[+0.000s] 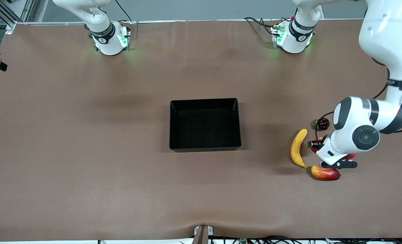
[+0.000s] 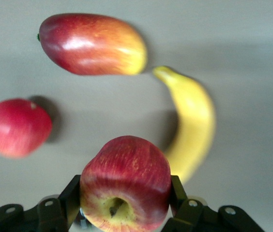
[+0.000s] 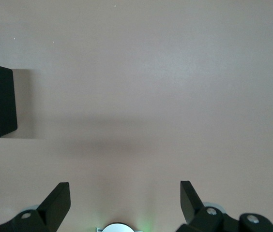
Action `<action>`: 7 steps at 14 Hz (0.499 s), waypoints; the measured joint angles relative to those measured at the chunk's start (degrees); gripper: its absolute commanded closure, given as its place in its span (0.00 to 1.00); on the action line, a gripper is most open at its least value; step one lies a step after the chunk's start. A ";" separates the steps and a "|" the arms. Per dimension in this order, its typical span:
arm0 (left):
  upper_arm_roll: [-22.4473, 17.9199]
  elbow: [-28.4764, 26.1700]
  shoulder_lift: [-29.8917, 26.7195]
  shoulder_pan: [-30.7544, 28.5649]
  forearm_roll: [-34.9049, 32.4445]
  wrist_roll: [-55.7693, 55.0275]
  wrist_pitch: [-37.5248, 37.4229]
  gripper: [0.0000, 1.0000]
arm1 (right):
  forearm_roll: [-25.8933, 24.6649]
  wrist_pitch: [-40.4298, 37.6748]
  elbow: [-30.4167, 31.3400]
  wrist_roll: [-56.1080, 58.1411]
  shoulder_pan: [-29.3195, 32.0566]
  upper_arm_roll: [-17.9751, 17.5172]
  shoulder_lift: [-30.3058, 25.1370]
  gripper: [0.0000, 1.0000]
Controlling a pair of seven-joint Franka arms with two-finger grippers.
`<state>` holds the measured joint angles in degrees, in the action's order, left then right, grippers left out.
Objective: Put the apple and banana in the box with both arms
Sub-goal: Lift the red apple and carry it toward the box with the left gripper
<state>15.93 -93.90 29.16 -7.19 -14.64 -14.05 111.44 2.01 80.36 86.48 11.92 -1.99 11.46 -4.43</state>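
Toward the left arm's end of the table, the left gripper [image 2: 125, 203] clamps both fingers on the apple [image 2: 126, 186] beside the banana [image 1: 299, 147], ready to carry it to the black box [image 1: 173, 122], while the right gripper [image 3: 125, 200] waits, fingers spread and empty.

Two apples [image 2: 126, 186], one banana [image 1: 299, 147], one mango [image 1: 325, 173], one other red fruit [image 2: 16, 127], one box [image 1: 204, 102], two arms.

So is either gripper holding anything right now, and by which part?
The left gripper is shut on the apple, one finger on each side of its round body. The right gripper is open and holds nothing.
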 measured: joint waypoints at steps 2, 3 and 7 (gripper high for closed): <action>4.34 0.25 -4.70 0.15 1.15 -4.56 -4.94 1.00 | -0.44 -0.06 -0.02 0.03 0.00 0.00 0.00 0.00; 6.90 0.22 -6.35 0.25 1.27 -7.72 -6.87 1.00 | -0.56 -0.09 -0.02 0.04 0.00 0.00 0.01 0.00; 17.30 -0.56 -7.88 0.77 1.42 -22.34 -8.51 1.00 | -0.75 -0.11 -0.19 0.05 0.01 0.03 0.02 0.00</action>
<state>33.23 -94.46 21.28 -6.42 -13.22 -36.39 102.93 1.26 80.25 86.29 11.97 -1.98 11.49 -4.41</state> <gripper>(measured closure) 0.251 0.000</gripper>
